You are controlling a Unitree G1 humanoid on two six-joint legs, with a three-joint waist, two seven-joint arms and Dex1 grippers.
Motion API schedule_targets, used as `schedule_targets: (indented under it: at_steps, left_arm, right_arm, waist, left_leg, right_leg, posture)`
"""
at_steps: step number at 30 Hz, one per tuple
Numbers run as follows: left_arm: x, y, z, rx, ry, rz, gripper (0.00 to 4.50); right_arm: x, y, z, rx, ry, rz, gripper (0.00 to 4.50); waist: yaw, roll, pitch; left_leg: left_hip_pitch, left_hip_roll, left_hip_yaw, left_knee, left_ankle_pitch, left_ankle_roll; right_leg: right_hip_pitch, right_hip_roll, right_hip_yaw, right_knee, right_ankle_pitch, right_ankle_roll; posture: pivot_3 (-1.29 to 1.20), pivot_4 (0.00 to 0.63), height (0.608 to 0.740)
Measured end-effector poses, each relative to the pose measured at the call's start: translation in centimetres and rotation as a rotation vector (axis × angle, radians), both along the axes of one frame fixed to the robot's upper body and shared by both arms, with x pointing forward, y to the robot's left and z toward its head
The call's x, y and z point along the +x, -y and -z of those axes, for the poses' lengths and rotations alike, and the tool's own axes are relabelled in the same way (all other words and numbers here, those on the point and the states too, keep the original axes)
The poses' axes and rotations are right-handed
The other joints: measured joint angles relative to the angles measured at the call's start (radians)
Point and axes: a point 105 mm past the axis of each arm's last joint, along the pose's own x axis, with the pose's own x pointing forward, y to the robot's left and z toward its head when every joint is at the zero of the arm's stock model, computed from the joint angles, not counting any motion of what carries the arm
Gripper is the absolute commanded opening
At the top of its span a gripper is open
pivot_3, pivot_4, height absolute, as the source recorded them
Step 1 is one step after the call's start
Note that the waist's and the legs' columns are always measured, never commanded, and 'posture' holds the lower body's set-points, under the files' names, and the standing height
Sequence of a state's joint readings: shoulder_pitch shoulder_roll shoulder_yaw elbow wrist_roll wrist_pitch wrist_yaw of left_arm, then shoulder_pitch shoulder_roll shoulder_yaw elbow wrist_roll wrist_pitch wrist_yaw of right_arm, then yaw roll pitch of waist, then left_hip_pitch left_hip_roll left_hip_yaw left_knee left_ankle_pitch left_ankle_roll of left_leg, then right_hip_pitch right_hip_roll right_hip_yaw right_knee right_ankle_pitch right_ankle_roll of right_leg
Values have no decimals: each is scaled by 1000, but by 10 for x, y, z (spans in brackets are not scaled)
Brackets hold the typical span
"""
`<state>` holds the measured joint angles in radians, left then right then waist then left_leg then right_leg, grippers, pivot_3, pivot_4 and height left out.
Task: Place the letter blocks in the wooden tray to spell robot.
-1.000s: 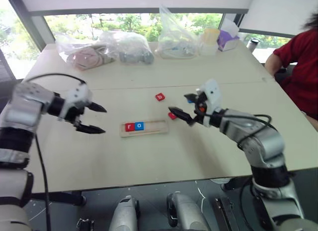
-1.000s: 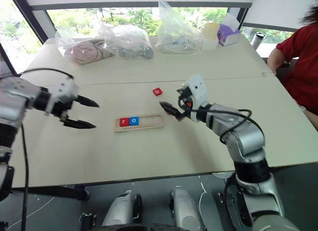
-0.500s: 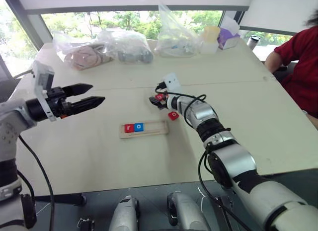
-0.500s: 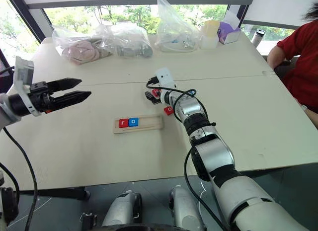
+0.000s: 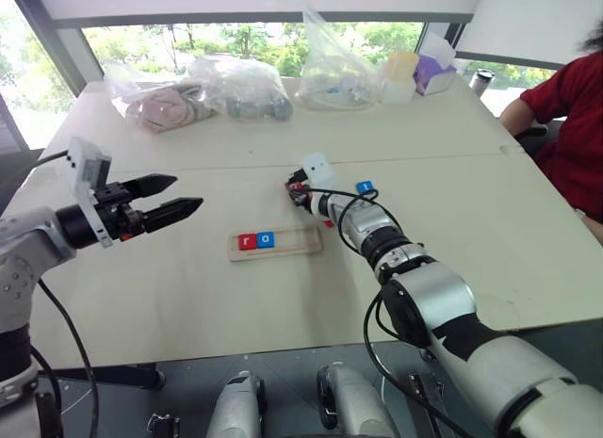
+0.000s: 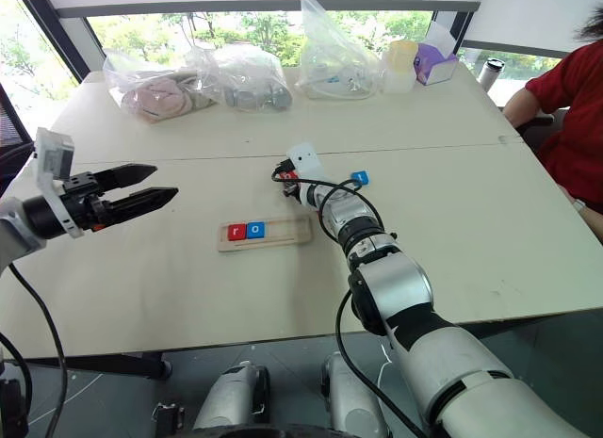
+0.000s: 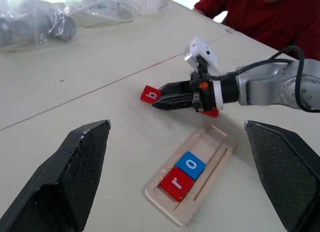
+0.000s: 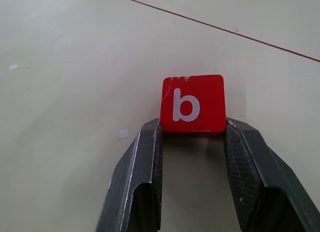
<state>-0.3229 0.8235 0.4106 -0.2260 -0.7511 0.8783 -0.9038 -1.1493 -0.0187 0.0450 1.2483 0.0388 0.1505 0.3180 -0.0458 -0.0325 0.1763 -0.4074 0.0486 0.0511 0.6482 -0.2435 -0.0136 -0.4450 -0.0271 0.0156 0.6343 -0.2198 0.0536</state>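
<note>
Right gripper (image 8: 192, 137): since a second ago reached to the red b block (image 8: 192, 103), now pinching it at twelve o'clock of the wooden tray (image 5: 273, 241). Left gripper (image 5: 174, 198): spread, empty, turned level.

Red block (image 5: 327, 222) half behind right arm

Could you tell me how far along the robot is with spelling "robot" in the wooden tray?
Done: the red r tile and blue o tile lie side by side at one end of the long light-wood tray. In hand: the right gripper has its fingertips pinching the red b tile on the table. Left: placing b, then the blue tile and a red tile beside the right gripper. The left gripper hangs open.
</note>
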Motion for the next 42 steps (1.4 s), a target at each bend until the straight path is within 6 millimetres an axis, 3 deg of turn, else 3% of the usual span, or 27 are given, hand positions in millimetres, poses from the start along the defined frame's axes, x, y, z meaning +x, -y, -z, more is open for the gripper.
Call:
schedule_targets:
  at_steps: [3,7,9,13,16,19,24,30,35,37,42]
  left_arm:
    - [2,4,3,0,-7,18,4500]
    - [3,10,4,-1,-14,44,4500]
    - [1,18,4,-4,-18,78,4500]
    - [-5,36,7,3,-28,149,4500]
    - [-10,61,11,8,-32,244,4500]
    - [-10,75,17,21,-55,306,4500]
    - [-4,80,25,45,-75,337,4500]
    - [2,82,32,70,-83,352,4500]
    - [5,80,31,79,-71,348,4500]
    - [5,78,31,85,-72,346,4500]
    - [4,71,37,117,-95,334,4500]
  right_arm:
    - [2,4,-4,23,3,13,1106]
    - [5,22,-29,87,66,41,1106]
    - [-9,48,-44,138,105,103,1106]
    - [-56,91,-51,155,77,251,1106]
    - [-112,111,-29,160,-31,402,1106]
    - [-139,110,-13,155,-128,447,1106]
    - [-158,111,-4,142,-180,498,1106]
    - [-155,116,10,133,-235,598,1106]
    - [-148,116,12,173,-252,623,3685]
    - [-148,115,12,174,-257,625,4445]
    - [-149,116,7,168,-289,625,4445]
  waist:
    - [0,0,0]
    - [4,0,0]
    - [16,0,0]
    - [27,0,0]
    - [33,0,-1]
    - [21,2,0]
    - [15,2,0]
    - [2,2,0]
    - [2,2,0]
    - [3,2,0]
    - [3,2,-1]
  left_leg:
    - [0,0,0,0,0,0]
    - [-1,0,-1,-1,0,0]
    - [-2,0,-3,-1,0,0]
    - [-2,-1,-2,-2,0,0]
    - [-1,0,-2,-2,0,0]
    - [2,0,-1,0,0,0]
    - [4,0,-2,0,0,0]
    - [0,-1,-1,0,0,0]
    - [-1,-1,-2,-2,0,0]
    - [-1,-1,-2,-1,0,0]
    - [0,-1,-2,-1,0,0]
  right_leg:
    - [0,0,0,0,0,0]
    - [0,0,0,0,0,0]
    - [0,-1,-1,0,0,1]
    - [-1,-2,-1,-1,-1,2]
    - [0,1,-2,0,-3,-2]
    - [0,2,0,0,0,-6]
    - [1,2,-2,-1,0,-6]
    - [-1,2,-2,-3,-1,-5]
    - [-1,1,-1,-3,-3,-2]
    - [-1,1,-1,-3,-3,-2]
    - [0,0,-1,-3,-3,-3]
  posture:
    - [0,150,740]
    - [0,150,740]
    - [0,150,740]
    - [0,150,740]
    - [0,150,740]
    - [0,150,740]
    - [0,150,740]
    - [0,150,740]
    - [0,150,740]
    - [0,150,740]
    - [0,150,740]
